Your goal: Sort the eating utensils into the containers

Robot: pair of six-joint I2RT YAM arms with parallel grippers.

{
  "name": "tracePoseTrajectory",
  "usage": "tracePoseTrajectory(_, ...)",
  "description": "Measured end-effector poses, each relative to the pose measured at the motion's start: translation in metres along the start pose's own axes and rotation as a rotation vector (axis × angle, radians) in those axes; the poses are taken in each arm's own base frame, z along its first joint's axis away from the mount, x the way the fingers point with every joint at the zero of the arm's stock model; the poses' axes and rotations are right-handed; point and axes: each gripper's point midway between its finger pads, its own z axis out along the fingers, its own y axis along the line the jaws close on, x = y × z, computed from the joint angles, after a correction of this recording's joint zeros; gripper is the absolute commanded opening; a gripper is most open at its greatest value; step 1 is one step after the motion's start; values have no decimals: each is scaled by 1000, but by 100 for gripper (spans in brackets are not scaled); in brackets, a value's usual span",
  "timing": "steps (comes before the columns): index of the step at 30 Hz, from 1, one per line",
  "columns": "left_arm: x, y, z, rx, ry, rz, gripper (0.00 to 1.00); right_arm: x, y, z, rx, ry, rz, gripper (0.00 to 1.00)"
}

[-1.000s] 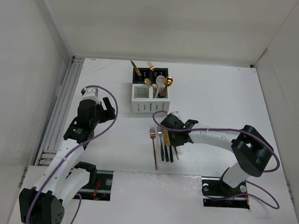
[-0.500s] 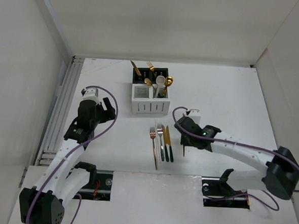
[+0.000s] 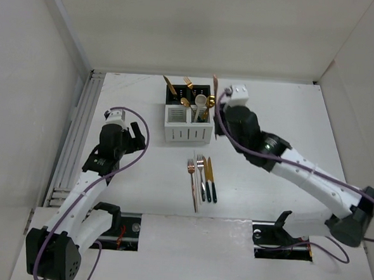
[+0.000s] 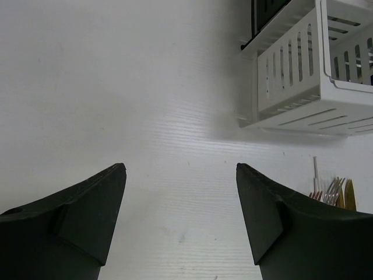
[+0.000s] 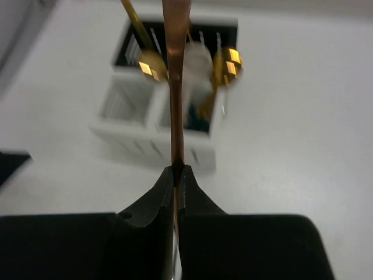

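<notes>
Right claw (image 5: 176,173) pinching copper utensil (image 5: 176,81), 3 o'clock of white container (image 3: 186,132). Left claw (image 4: 180,192) wide over tabletop (image 4: 116,87).

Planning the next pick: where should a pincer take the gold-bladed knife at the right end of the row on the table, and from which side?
Grip the knife by its dark handle, coming from above. It lies flat with another knife close on its left, so one finger should probably drop on its open right side, the other between them.
</notes>
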Motion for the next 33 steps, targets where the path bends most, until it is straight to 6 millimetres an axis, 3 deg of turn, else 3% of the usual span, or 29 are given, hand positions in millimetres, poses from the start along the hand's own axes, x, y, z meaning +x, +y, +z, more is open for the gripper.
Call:
tracePoseTrajectory(3, -2, 0, 0, 1, -7, 8, 74, -89, 49, 29, -66, -174, -60, 0)
tracePoseTrajectory(5, -2, 0, 0, 0, -8, 12, 74, -130, 78, 51, -122, -273, -92, 0)
tracePoseTrajectory(8, -3, 0, 0, 0, -11, 17, 74, -171, 107, 91, -181, -370, -136, 0)
tracePoseTrajectory(12, -4, 0, 0, 1, -15, 18, 74, -193, 125, 154, -196, -450, -189, 0)
tracePoseTrajectory(15, -5, 2, 1, -6, -20, 16, 74, -176, 124, 205, -184, -472, -237, 0)
tracePoseTrajectory(18, -8, 1, 1, 2, -29, 14, 74, -137, 119, 251, -177, -440, -286, 0)
tracePoseTrajectory(21, -12, -4, 1, 26, -44, 13, 74, -96, 114, 284, -183, -379, -330, 0)
tracePoseTrajectory(24, -16, -8, 2, 47, -60, 12, 74, -70, 113, 293, -209, -332, -355, 0)
tracePoseTrajectory(27, -15, -8, 3, 51, -66, 13, 74, -62, 115, 293, -233, -333, -349, 0)
tracePoseTrajectory(33, -13, -7, 4, 50, -63, 14, 74, -26, 102, 288, -229, -255, -349, 0)
